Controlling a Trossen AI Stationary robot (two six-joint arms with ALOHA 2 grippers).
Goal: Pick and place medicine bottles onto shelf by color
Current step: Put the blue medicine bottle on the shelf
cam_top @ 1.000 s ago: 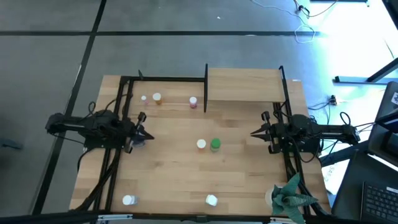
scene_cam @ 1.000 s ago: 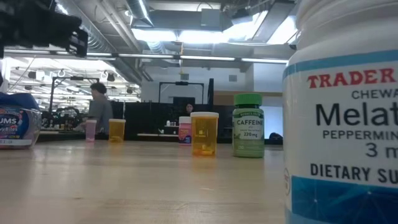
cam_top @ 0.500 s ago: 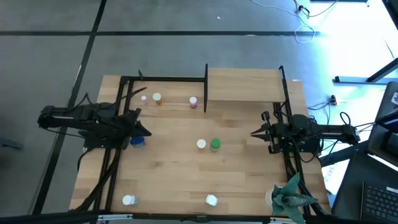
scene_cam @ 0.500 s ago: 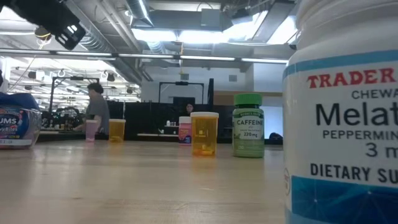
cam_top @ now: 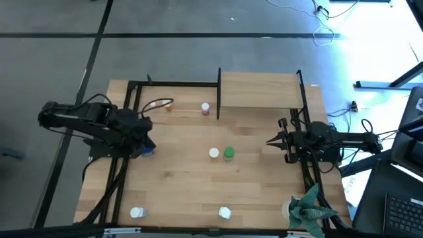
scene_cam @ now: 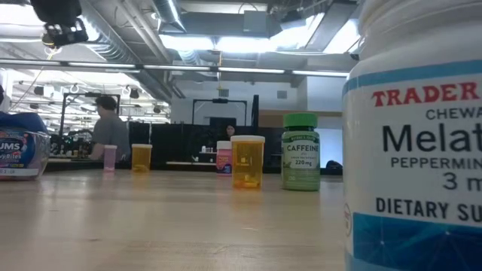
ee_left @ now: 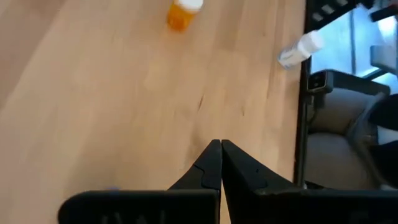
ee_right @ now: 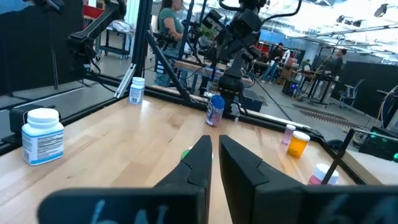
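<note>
The desk (cam_top: 185, 185) is a pale plank top framed in black tubing, standing on a grey floor with dark seams; beyond it the room is an open workshop with ceiling lights, benches and a person (scene_cam: 109, 128) seated at the back. The shelf (cam_top: 259, 89), a light wood board with thin black uprights, sits at the desk's far right corner. I count eight bottles from above: an orange bottle (cam_top: 214, 153) and a green bottle (cam_top: 229, 154) side by side mid-desk, two pink bottles (cam_top: 205, 108) and another orange one (cam_top: 168, 104) near the far edge, a blue bottle (cam_top: 145, 150) at the left edge, and two white bottles (cam_top: 137, 213) along the near edge. The left gripper (cam_top: 147, 135), fingers pressed together and empty, hangs over the left edge just beside the blue bottle. The right gripper (cam_top: 271, 141), fingers nearly touching, empty, waits at the right edge. A green paper plant (cam_top: 307, 210) stands at the near right corner.
</note>
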